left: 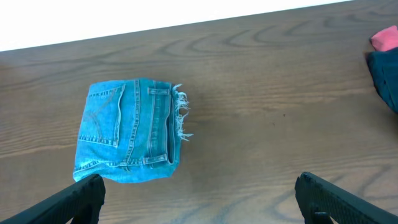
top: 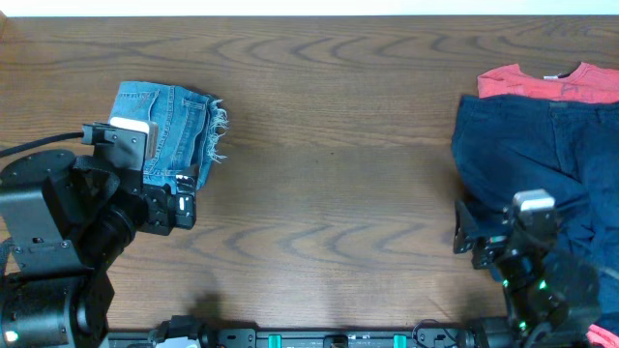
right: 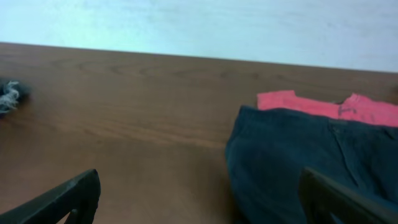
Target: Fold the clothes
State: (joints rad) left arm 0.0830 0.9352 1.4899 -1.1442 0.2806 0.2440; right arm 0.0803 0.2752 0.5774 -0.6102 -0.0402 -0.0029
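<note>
My left gripper stands wide, holding nothing. One pair of light-blue jeans, folded square with a frayed hem showing, lies just ahead by its left finger. My right gripper, equally wide, faces one rumpled navy garment, with one coral T-shirt beyond it.

We find the folded jeans on the table toward its far left corner, with the left arm just before them. Well apart, at the right edge, the unfolded garment overlaps the T-shirt behind it. The right arm stands over the garment's near part.
</note>
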